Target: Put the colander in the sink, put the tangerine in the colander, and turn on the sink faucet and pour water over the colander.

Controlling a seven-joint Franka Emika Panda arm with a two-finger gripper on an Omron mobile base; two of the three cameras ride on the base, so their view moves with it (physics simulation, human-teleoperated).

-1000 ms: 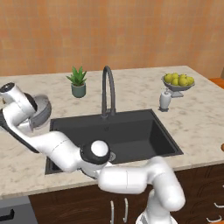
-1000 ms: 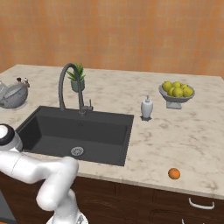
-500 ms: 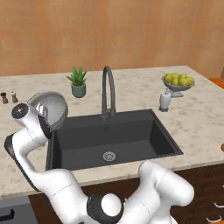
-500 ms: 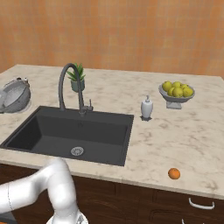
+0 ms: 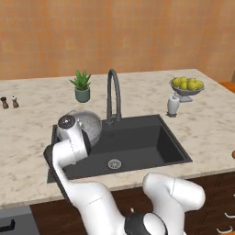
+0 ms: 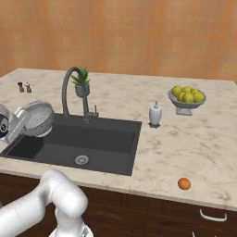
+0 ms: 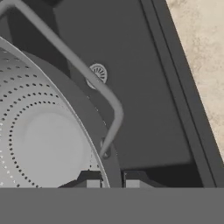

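— While you have the round silver-grey perforated metal colander (image 6: 39, 119) pinched at its rim, where exactly is it hanging?

— In the hand view your tool (image 7: 113, 183) is closed on the colander's rim beside one thin wire handle, and the bowl is tipped on edge. It sits above the left end of the large matte black rectangular sink (image 5: 151, 147), not yet down in the basin. The round metal drain (image 5: 114, 163) lies below and a little toward the middle.

— So how do you want the lowering done?

— Level the bowl first so its open side faces up; as I judge it, released at this tilt it would roll onto its side. Then bring it down toward the basin floor near the drain, where the spout could reach it, and let go only once it rests flat.

— Anything beyond the basin to mind?

— The tall dark grey gooseneck faucet (image 6: 70, 90) rises just behind the sink, so keep the rim clear of its arch as you swing inward. The small round orange tangerine (image 6: 184, 183) waits on the marble tabletop (image 6: 194, 139) near the front edge, well apart to the right. Farther back stands the footed grey bowl of yellow-green fruit (image 6: 187, 97); leave that one alone.
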